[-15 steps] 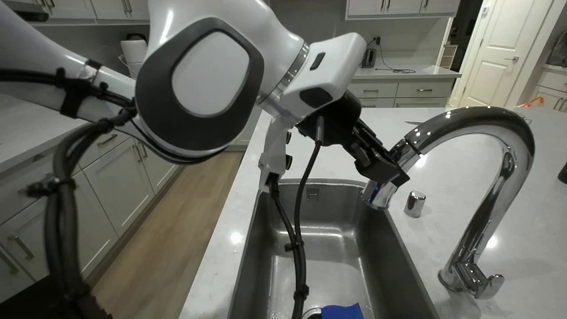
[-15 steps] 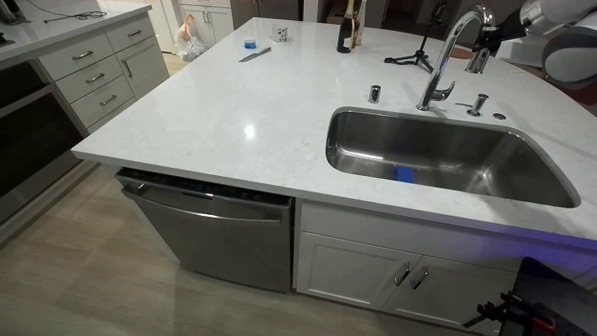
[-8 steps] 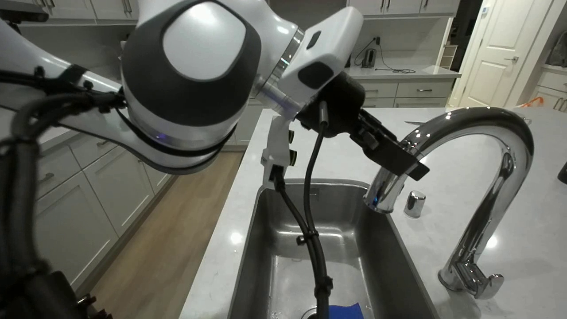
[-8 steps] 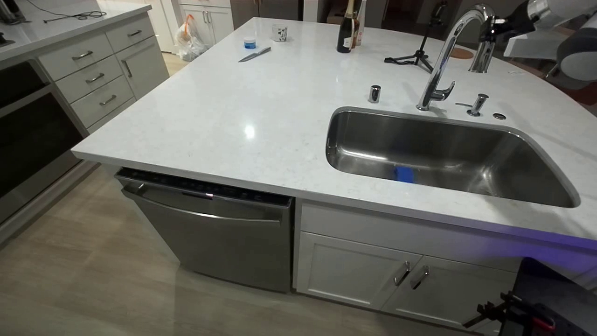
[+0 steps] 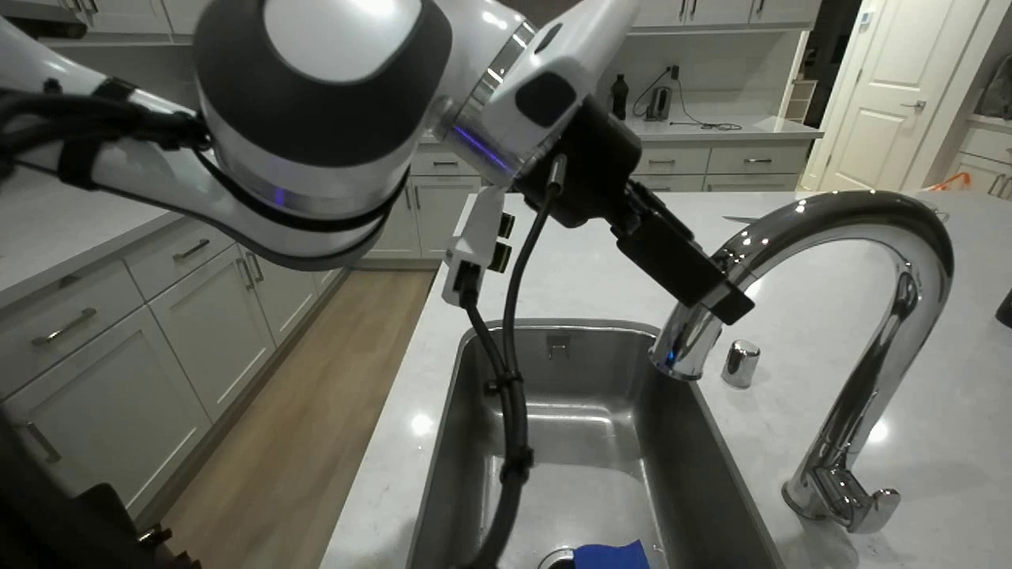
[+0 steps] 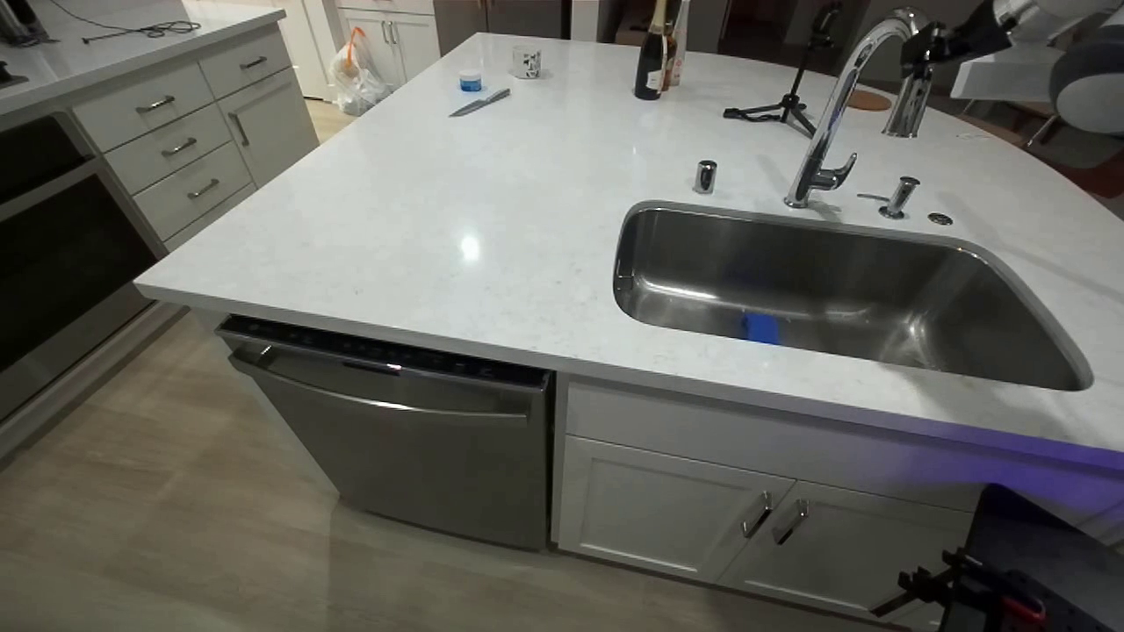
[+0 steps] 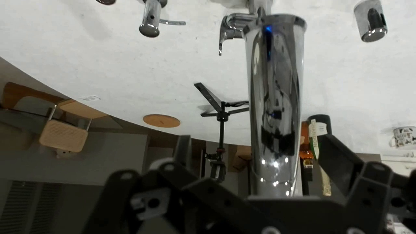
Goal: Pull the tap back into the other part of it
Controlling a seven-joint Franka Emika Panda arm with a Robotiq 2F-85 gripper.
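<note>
I can see into the metal sink [image 6: 790,254]; the arched spout [image 5: 858,213] rises just beside it. The gripper [image 7: 255,141] is set wide around the tap [image 7: 276,91], gaps showing on both sides. The tap points down at the spout's free end, apparently seated; expect rigid, light, slippery chrome. Grip firmly at mid-barrel. Sink contents: one blue item [image 6: 760,328], probably cloth.

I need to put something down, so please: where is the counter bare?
Bare: the counter from above the dishwasher back to the knife, across to the sink. Crowded: around the spout, with soap dispenser, chrome knob, tripod and pincer.
</note>
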